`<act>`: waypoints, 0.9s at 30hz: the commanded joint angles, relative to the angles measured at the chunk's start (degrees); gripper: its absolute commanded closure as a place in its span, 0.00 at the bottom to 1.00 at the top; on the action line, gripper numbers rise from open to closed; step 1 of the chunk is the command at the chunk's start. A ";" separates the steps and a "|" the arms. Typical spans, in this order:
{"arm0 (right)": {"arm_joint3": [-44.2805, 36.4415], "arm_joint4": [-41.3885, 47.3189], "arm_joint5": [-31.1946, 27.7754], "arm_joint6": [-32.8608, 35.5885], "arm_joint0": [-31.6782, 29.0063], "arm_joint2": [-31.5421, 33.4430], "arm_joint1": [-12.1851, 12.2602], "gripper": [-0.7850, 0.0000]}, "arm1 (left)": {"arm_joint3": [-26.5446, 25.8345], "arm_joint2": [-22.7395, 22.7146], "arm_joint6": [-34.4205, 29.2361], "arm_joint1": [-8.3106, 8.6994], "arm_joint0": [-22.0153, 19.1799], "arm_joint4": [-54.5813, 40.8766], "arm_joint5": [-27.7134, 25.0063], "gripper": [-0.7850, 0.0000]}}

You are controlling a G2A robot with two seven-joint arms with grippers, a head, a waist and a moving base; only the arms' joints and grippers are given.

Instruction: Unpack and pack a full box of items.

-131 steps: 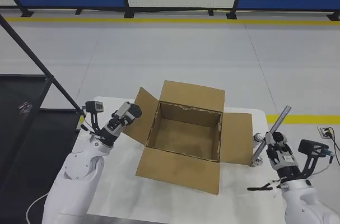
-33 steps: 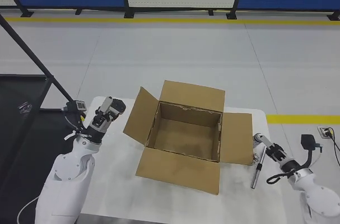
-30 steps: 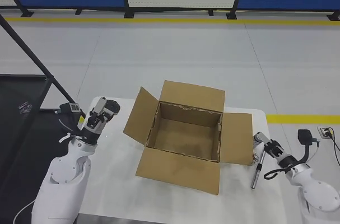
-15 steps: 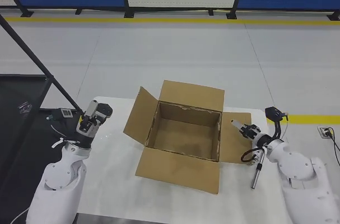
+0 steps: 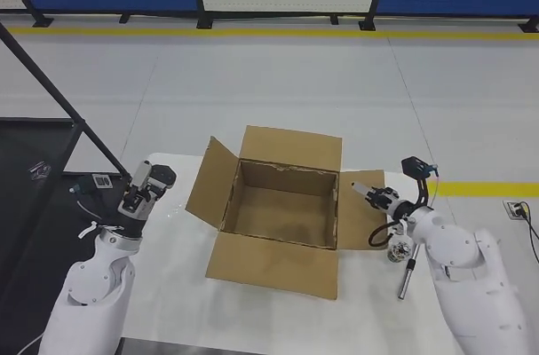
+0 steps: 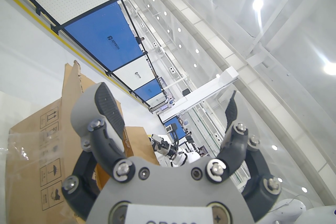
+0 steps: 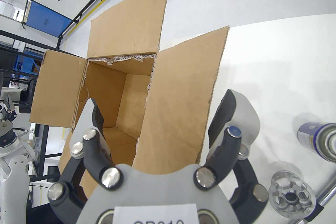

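In the top view, an open brown cardboard box (image 5: 271, 264) is seen standing on the white-covered desk (image 5: 180, 284), its four flaps folded outward and its inside bare. The left gripper (image 5: 154, 177) is held just off the box's left flap. The right gripper (image 5: 358, 189) is placed at the outer edge of the right flap. Beside that arm, a thin silver metal rod (image 5: 409, 273) and a small round metal hub (image 5: 396, 252) are laid on the desk.

In the left wrist view, the left gripper (image 6: 168, 104) is pointed upward with its fingers (image 6: 105, 104) released and nothing between them. A printed wall of the box (image 6: 34, 135) is seen beside it.

In the right wrist view, the right gripper (image 7: 160, 109) is aimed at the right flap (image 7: 181, 91), with the fingers (image 7: 225, 114) spread and empty. Whether the flap is touched cannot be told. The hub (image 7: 288, 193), the rod (image 7: 325, 198) and a blue spray can (image 7: 315, 135) are seen on the desk nearby.

With the box bare and the items outside it, unpacking is judged finished and packing not yet begun. The next move is thought to call for the right gripper to be turned from the flap to the nearest item, closed on it, and carried over the box wall without the raised flap being caught.
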 commanded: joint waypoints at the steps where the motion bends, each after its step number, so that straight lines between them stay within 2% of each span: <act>1: 0.35 0.14 -0.03 -0.31 0.40 -0.29 0.02 0.00 | 0.03 0.20 -0.04 -0.02 -0.01 0.01 0.05 0.00; 12: 4.55 0.65 0.00 -1.88 4.17 -3.38 -0.20 0.00 | 0.23 0.90 -0.39 -0.08 -0.04 -0.39 -0.39 0.00; 16: 3.81 -0.16 -0.69 -2.45 3.22 -2.41 0.19 0.00 | 0.22 1.20 -0.45 -0.11 0.04 -0.57 -0.56 0.00; 21: -4.58 -4.72 -1.78 -3.00 -4.57 2.63 1.59 0.00 | -0.07 2.09 -0.80 -0.23 -0.57 -0.90 -0.65 0.00; 27: -16.99 -8.08 -0.21 -5.57 -18.45 10.48 2.74 0.00 | 0.68 3.97 -1.43 -0.47 -2.77 -0.75 -0.04 0.00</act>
